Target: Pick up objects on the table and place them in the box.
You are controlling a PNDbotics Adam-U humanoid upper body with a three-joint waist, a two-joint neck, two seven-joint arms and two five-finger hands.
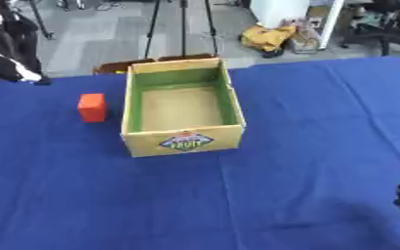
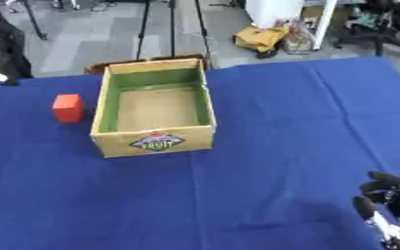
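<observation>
The red block [image 1: 91,107] sits on the worktop [image 1: 306,122] just left of the box [image 1: 183,141]. The right hand [image 2: 390,207] rests low at the right, fingers relaxed, holding nothing.

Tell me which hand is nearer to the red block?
Left. The right hand sits at the lower right corner, far across the cloth from the red block left of the box. The left hand shows at the top left edge.
</observation>
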